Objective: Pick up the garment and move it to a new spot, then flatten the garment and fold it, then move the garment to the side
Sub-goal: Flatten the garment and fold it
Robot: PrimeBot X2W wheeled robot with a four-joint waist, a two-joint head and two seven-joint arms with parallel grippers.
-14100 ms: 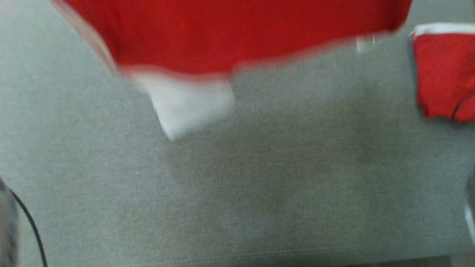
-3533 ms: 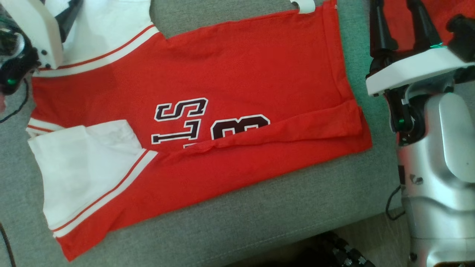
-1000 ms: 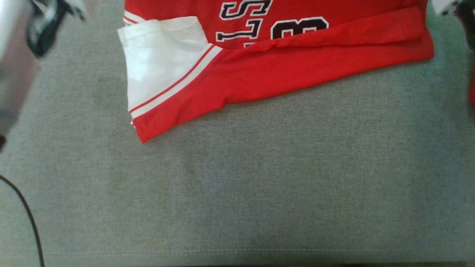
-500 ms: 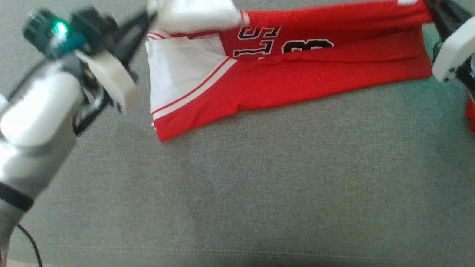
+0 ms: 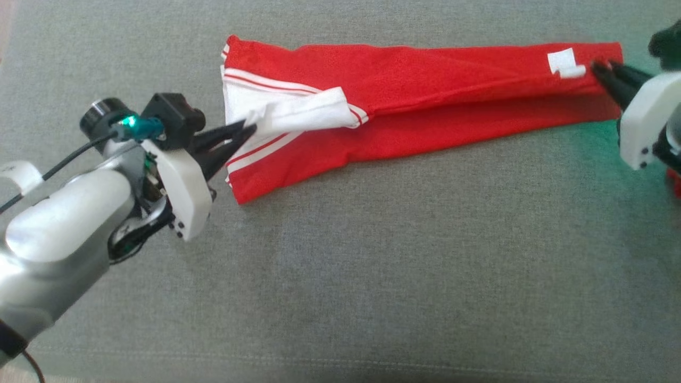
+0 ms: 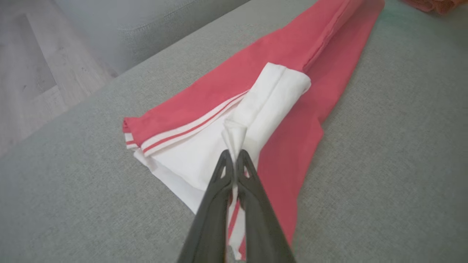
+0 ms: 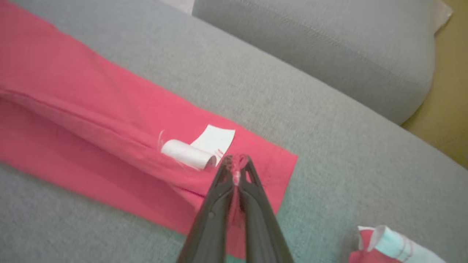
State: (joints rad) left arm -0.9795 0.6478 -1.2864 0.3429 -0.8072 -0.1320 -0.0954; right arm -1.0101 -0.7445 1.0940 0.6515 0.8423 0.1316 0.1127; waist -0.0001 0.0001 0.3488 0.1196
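Across the upper half of the head view, on the grey cushion [image 5: 372, 276], the garment [image 5: 436, 90] lies folded lengthwise into a long, narrow red band running from upper left to upper right. I judge the step in hand to be the laying-down of this lengthwise fold: both ends are pinched and the upper layer rests over the lower. To do it well I would hold the band lightly taut between the two arms and lower both ends level so the top edge settles parallel to the lower one. I would let go only once the cloth lies flat, since uneven tension would skew the layers or drag the band along the cushion. The white sleeve [image 5: 298, 114], at the left end, is bunched into a loose roll over the red cloth and should be smoothed flat before any crosswise fold. My left gripper [image 5: 249, 128], at centre left, has its fingers pressed together on the tip of that sleeve; the left wrist view shows a twist of white fabric emerging from between the tips. My right gripper [image 5: 598, 69], at the upper right edge, is clamped on the red hem corner, fingers together with cloth between them. A small white label [image 5: 564, 64], partly curled, sits just beside the right fingertips.
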